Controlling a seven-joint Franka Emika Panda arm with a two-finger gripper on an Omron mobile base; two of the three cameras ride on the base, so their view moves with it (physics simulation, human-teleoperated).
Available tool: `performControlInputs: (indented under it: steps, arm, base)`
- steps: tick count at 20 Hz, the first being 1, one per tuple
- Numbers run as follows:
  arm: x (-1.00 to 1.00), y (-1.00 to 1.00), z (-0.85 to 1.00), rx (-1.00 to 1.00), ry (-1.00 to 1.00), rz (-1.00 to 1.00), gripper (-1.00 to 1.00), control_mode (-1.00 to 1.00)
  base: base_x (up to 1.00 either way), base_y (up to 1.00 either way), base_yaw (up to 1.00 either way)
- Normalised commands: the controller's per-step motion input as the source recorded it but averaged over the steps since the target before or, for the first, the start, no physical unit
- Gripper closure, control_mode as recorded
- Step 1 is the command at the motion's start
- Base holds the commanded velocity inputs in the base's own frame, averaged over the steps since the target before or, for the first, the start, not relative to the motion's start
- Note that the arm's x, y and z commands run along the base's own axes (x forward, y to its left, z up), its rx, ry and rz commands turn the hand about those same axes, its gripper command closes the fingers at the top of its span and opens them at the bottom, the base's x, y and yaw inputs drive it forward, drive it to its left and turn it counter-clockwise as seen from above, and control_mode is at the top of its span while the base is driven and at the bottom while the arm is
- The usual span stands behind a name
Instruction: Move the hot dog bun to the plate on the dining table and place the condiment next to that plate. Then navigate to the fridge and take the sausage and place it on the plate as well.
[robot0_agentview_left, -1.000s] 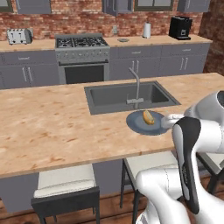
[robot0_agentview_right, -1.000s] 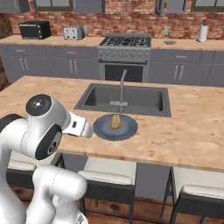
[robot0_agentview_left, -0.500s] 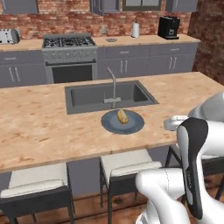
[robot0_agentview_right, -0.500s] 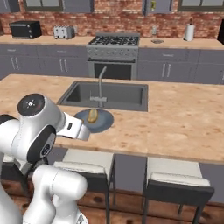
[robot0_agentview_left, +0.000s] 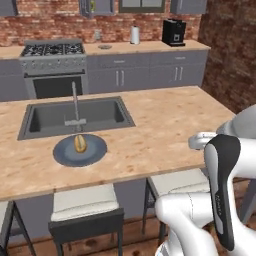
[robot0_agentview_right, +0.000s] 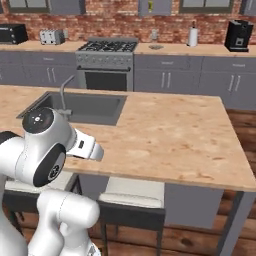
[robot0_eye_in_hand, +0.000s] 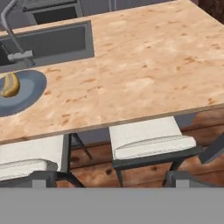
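Pale wood-grain dining table (robot0_agentview_left: 165, 125), matt grey sink (robot0_agentview_left: 60, 118), brick wall (robot0_agentview_left: 55, 22).

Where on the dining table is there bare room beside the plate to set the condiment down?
The dining table is bare from the plate rightward to its far end, and along the front edge above the stools. Crowded only behind the plate, where the faucet and sink sit close. The hot dog bun lies on the plate.

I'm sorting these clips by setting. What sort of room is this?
A home kitchen, rendered: a gas stove against a brick wall, an island with an inset sink and faucet, and stools tucked under it.
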Motion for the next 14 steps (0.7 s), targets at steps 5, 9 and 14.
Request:
performControlInputs:
  steps: [5, 9, 14]
  arm:
    - [0.0, 0.0, 0.0, 0.0, 0.0, 0.0, -1.0, 1.0]
    - [0.0, 0.0, 0.0, 0.0, 0.0, 0.0, -1.0, 1.0]
    - [0.0, 0.0, 0.0, 0.0, 0.0, 0.0, -1.0, 1.0]
  base:
    - [0.3, -1.0, 0.0]
    - [0.28, -1.0, 0.0]
    - [0.34, -1.0, 0.0]
